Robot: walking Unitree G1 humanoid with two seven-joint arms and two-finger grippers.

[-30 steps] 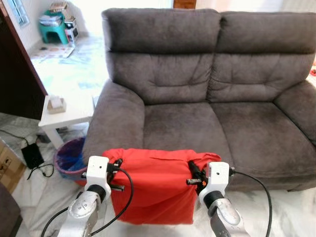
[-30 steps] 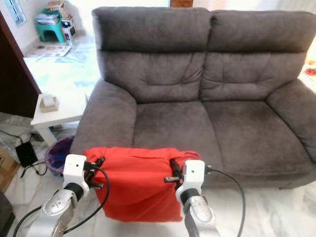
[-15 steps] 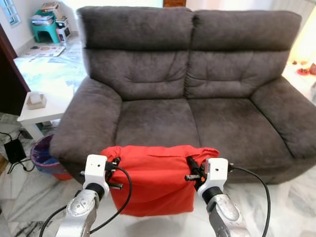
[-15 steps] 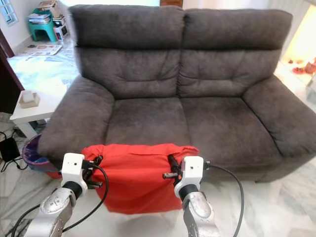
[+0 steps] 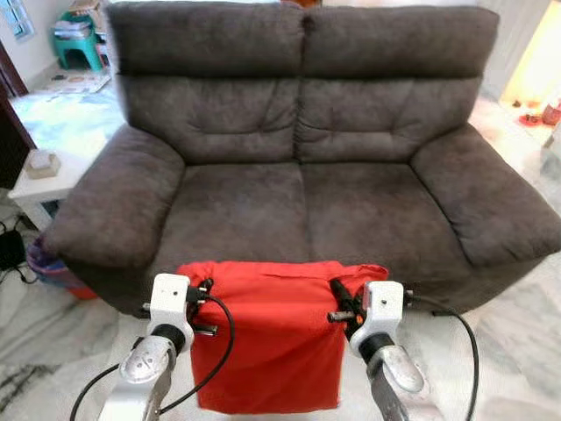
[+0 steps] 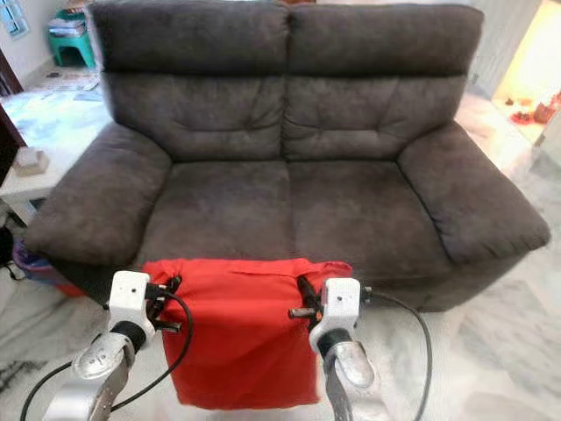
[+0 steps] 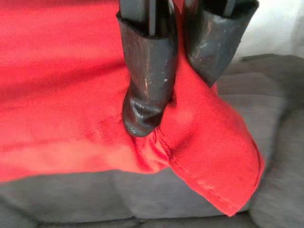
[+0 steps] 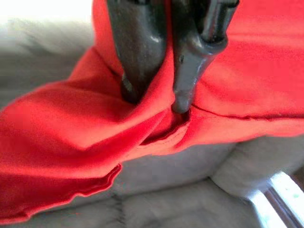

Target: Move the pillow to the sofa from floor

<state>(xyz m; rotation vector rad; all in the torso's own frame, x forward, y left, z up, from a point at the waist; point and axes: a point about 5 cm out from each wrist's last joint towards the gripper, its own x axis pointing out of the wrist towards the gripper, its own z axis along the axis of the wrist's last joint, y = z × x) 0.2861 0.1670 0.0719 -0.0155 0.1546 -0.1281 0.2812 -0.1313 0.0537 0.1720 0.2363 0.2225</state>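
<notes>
A red pillow hangs between my two arms, off the floor, just in front of the grey two-seat sofa. My left gripper is shut on the pillow's top left corner. My right gripper is shut on its top right corner. In both wrist views the black fingers pinch red cloth with the grey sofa cushion behind. The pillow's top edge hangs about level with the sofa's front edge, below the seat cushions.
A white side table with a small box stands left of the sofa, and a bin sits in front of it. A green stool is far back left. Marble floor lies open to the right.
The camera has swung to the right, so the sofa now sits centred in view. Both grippers still hold the pillow in the same way.
</notes>
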